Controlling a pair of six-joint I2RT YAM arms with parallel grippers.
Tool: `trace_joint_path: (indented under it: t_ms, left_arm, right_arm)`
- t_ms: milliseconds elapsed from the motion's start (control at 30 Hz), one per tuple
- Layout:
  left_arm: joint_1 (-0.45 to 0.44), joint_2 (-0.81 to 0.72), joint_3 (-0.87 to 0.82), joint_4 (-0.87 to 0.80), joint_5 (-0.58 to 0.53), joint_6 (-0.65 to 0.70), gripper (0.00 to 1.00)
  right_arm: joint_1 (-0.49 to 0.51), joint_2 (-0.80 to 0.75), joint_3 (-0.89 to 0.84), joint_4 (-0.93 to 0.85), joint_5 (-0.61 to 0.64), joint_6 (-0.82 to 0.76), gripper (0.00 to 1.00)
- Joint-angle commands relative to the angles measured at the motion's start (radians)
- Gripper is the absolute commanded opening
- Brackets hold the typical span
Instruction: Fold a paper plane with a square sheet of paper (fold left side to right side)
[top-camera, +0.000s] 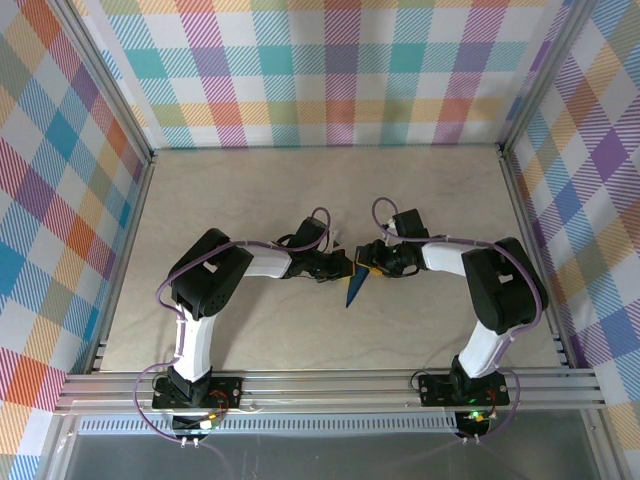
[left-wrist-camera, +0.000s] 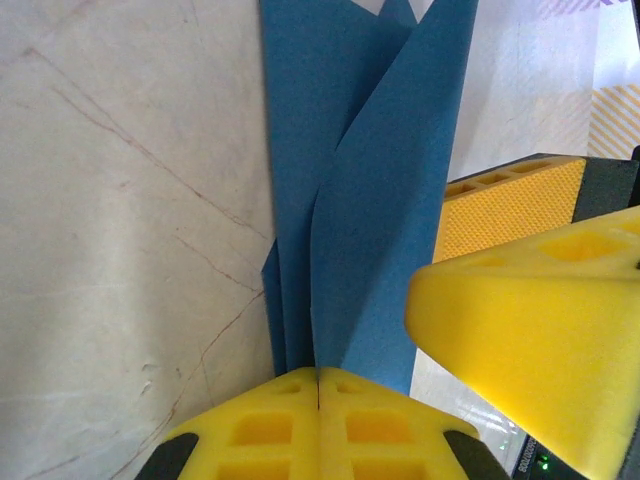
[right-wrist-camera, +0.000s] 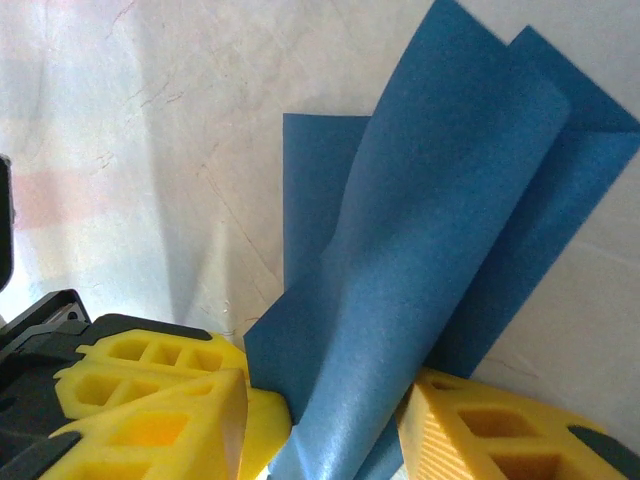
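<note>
Dark-blue paper plane (top-camera: 357, 284), part folded, lies on the table (top-camera: 300, 190) at the centre of the top view, pinched by the left gripper (left-wrist-camera: 318, 378) with fingers together, while the right gripper (right-wrist-camera: 338, 398) holds its 2 fingers apart around a raised flap.

Dark-blue paper plane (left-wrist-camera: 360, 220); yellow left claw (left-wrist-camera: 318, 385), right claw (right-wrist-camera: 328, 400); pastel-plaid walls (top-camera: 340, 70); beige table (top-camera: 250, 180)

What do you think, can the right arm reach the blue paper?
Very likely yes. The right gripper is right at the blue paper, with a flap standing between its parted fingers and nothing blocking it. The left gripper is pinched shut on the paper too.
</note>
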Motion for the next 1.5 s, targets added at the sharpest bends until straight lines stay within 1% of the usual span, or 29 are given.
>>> trace_joint_path:
  t_ms: [0, 567, 633, 767, 833, 1233, 1467]
  left_arm:
    - [-0.007, 0.054, -0.045, -0.167, -0.129, 0.021, 0.0]
    - [-0.032, 0.065, -0.009, -0.202, -0.136, 0.047, 0.0]
    - [-0.032, 0.055, -0.02, -0.17, -0.126, 0.045, 0.0]
    - [-0.032, 0.012, -0.064, -0.032, -0.083, 0.018, 0.0]
    - [-0.032, -0.008, -0.073, 0.007, -0.063, 0.015, 0.0]
    - [-0.032, -0.057, -0.1, 0.077, -0.03, -0.006, 0.0]
    - [-0.032, -0.089, -0.119, 0.086, -0.043, -0.004, 0.0]
  right_arm:
    - [0.003, -0.009, -0.03, -0.033, 0.045, 0.011, 0.45]
    - [0.001, -0.027, -0.044, -0.033, 0.048, 0.016, 0.44]
    - [0.001, -0.024, -0.044, -0.035, 0.046, 0.015, 0.45]
    - [0.001, -0.008, -0.041, -0.035, 0.041, 0.012, 0.44]
    - [0.001, 0.006, -0.04, -0.023, 0.022, 0.008, 0.44]
    - [0.0, 0.048, -0.031, 0.03, -0.049, -0.033, 0.44]
    - [0.001, 0.065, -0.018, 0.029, -0.065, -0.067, 0.44]
